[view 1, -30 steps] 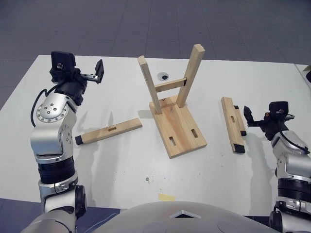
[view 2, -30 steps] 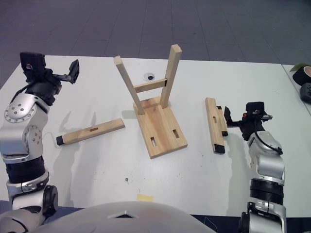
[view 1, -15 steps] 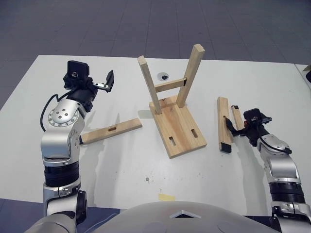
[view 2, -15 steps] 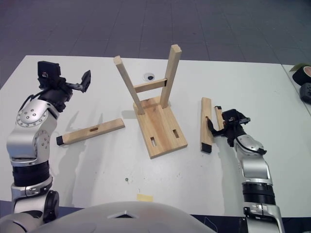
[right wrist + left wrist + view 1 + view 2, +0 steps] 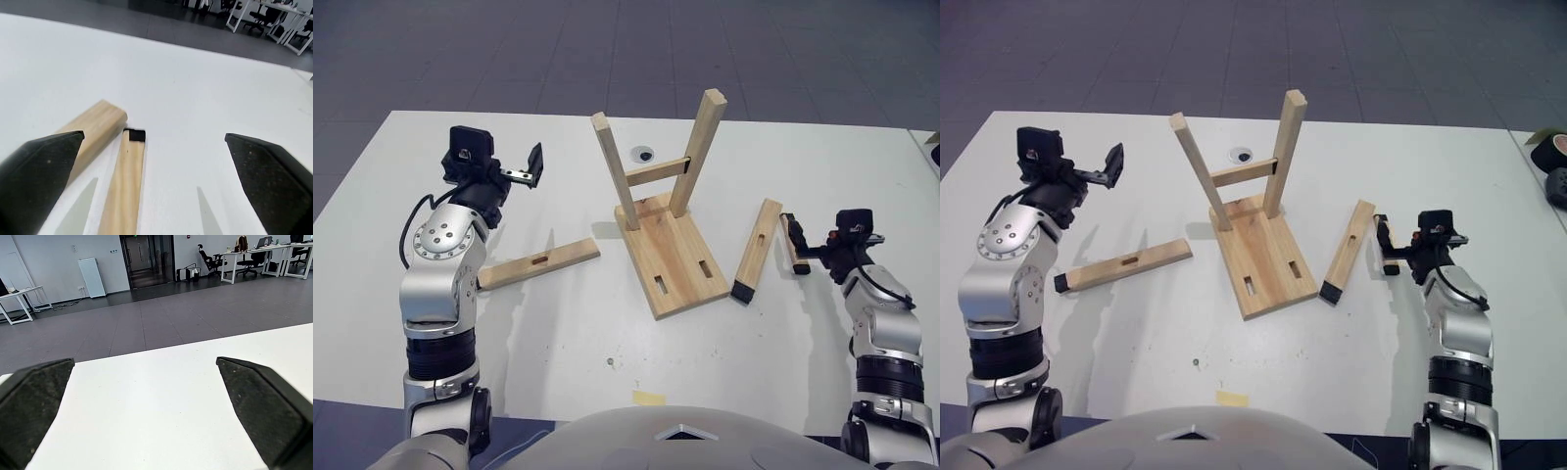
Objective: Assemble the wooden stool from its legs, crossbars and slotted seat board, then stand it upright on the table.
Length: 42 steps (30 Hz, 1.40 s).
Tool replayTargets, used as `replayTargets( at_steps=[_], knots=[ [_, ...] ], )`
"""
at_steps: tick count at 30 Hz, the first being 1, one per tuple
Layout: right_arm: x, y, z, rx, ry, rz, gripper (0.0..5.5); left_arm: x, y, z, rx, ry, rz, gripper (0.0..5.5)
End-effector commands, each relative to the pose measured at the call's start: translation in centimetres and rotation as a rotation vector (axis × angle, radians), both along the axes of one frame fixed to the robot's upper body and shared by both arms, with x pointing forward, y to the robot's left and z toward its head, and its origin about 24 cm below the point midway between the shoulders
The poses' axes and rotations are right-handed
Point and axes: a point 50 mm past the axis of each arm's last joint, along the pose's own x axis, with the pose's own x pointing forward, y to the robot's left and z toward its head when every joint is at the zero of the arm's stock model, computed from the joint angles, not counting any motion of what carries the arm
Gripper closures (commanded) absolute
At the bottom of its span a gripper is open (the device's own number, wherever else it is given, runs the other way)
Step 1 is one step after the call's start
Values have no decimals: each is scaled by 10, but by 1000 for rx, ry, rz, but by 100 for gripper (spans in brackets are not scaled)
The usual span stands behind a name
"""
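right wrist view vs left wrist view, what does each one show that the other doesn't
Right wrist view alone: a loose stool leg and a thinner crossbar with a black end, lying side by side on the table ahead of the open right gripper. Left wrist view alone: the open left gripper, a dark doorway and a white cabinet at the far wall. Both: the white table, with dark floor and office desks beyond it.

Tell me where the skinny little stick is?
In the eye views, the thin crossbar lies flat on the table's right side, by the right gripper, beside the loose leg right of the seat board.
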Motion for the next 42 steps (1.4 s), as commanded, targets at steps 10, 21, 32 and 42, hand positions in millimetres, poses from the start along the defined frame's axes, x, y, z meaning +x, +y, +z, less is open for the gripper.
replayTargets(
  at_steps=[10,21,32,42],
  knots=[
    [-21,1,-33,-3,348,103,54,-6,-1,-10,-8,21,33,10],
    [-39,18,-49,105,595,122,231,-11,6,-6,-2,8,79,10],
    [-39,26,-44,60,617,168,379,-16,8,-8,25,11,103,10],
    [0,28,-14,0,256,93,419,-11,16,14,3,-99,157,10]
  ],
)
